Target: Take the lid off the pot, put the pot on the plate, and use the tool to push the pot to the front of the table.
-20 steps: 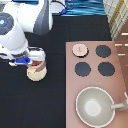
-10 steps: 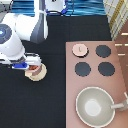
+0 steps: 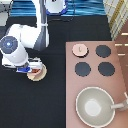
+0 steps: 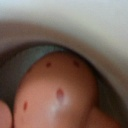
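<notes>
The end effector (image 3: pixel 34 70) is being held low over the tabletop (image 3: pixel 30 105) at the exterior view's left, directly above the pot (image 3: pixel 38 74), which is being seen partly hidden beneath the hand. A cream rim, judged to be the plate (image 3: pixel 42 77), is showing round the pot's lower edge, and the pot is still being lowered onto it. Whether the end effector is wide, narrow or gripping the pot cannot be told.

The lid (image 3: pixel 79 49) is lying well apart, on the stove (image 3: pixel 120 70) at the exterior view's right, on the upper-left burner place, so its removal is being counted as done. The large sink basin is sitting lower on the counter. The tool is not being made out in either view.

In the wrist view a pale curved rim and a rounded pinkish mass with red specks are filling the frame, so the camera is being judged very close to the pot's inside (image 4: pixel 60 85). The pot is being judged straight below the hand, not to either side.
</notes>
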